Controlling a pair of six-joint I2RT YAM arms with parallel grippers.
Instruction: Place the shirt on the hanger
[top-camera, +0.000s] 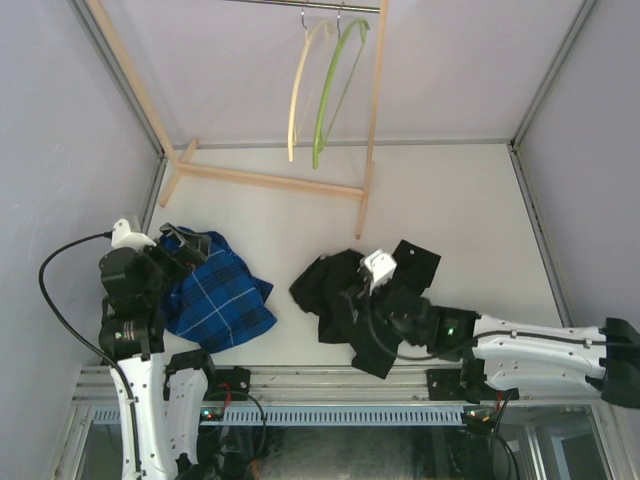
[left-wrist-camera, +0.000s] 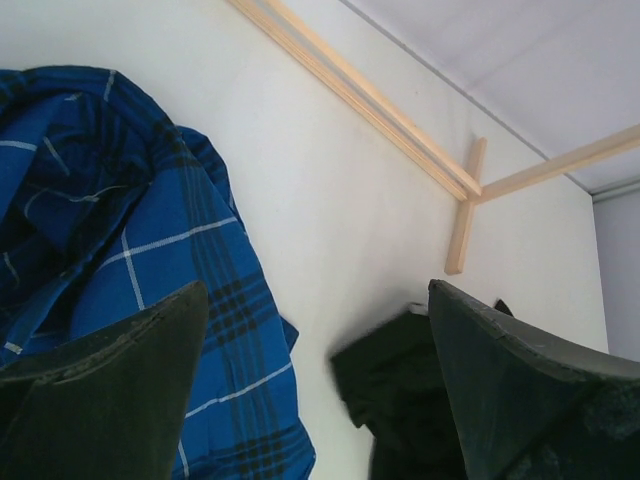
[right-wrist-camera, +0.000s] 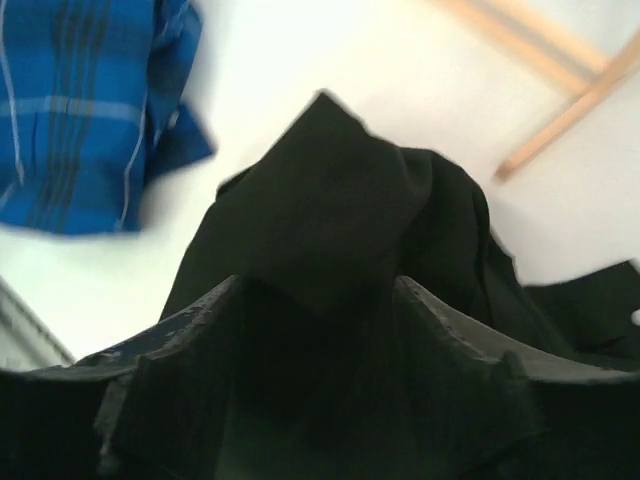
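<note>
Two claws: the left gripper (left-wrist-camera: 315, 290) gapes wide, holding nothing, over one crumpled blue plaid shirt (top-camera: 225, 295). Two hangers hang on the rail, one cream curved hanger (top-camera: 296, 90) and one thin lime-green plastic hanger (top-camera: 325, 95). One black collared shirt (top-camera: 330, 290) lies bunched on the table, with the right gripper (right-wrist-camera: 315, 285) partway apart around a fold.

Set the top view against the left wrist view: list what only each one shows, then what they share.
Top only: the green hanger and cream hanger hanging from the rail, and the right arm reaching the black shirt.
Left wrist only: the inner faces of the left gripper's open fingers, with nothing between them, and the plaid shirt's weave up close.
Both: the plaid shirt, the black shirt, the wooden rack base and the white table.
</note>
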